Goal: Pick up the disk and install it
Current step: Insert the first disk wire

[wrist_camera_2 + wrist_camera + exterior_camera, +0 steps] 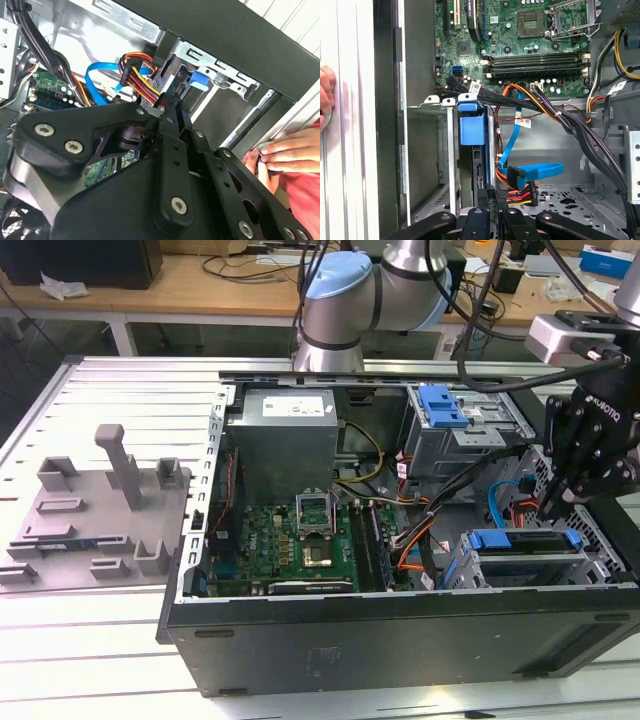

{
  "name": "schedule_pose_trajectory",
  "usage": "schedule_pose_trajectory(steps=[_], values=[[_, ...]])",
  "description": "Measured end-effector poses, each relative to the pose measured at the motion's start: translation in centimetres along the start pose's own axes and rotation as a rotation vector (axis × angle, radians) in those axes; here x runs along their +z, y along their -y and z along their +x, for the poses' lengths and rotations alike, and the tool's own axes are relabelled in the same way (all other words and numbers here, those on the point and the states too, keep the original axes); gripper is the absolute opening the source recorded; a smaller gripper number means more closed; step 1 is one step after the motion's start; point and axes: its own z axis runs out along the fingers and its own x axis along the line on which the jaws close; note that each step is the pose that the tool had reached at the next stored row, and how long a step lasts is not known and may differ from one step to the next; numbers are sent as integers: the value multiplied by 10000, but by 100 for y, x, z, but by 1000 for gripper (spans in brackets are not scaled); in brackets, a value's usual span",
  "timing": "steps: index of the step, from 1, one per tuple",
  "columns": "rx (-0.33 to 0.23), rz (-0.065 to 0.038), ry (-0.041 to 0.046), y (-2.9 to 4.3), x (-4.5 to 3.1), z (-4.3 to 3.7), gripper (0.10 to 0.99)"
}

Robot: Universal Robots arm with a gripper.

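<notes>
Disk (525, 539) in drive cage (530, 562), claw (552, 508) v. close to its blue end.

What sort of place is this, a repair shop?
Most likely a robotics lab: a robot arm reaches over an opened computer case on a slotted metal table, with a cable-strewn wooden workbench behind.

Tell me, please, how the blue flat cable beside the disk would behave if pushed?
Probably floppy: the blue cable bends in a loose loop. Likely light, being a thin flat ribbon. It may spring back: its bends look smooth, not creased.
</notes>
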Motion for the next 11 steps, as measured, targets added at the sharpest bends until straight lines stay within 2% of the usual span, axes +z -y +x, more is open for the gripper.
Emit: schedule_pose_trajectory(steps=[2,3,4,7,11], values=[[-4,-1,-22,1,-1,-2,165],[-4,8,22,1,-1,1,165],[-5,25,109,2,2,22,165],[-4,28,148,4,10,77,165],[-3,72,265,5,14,104,165]])
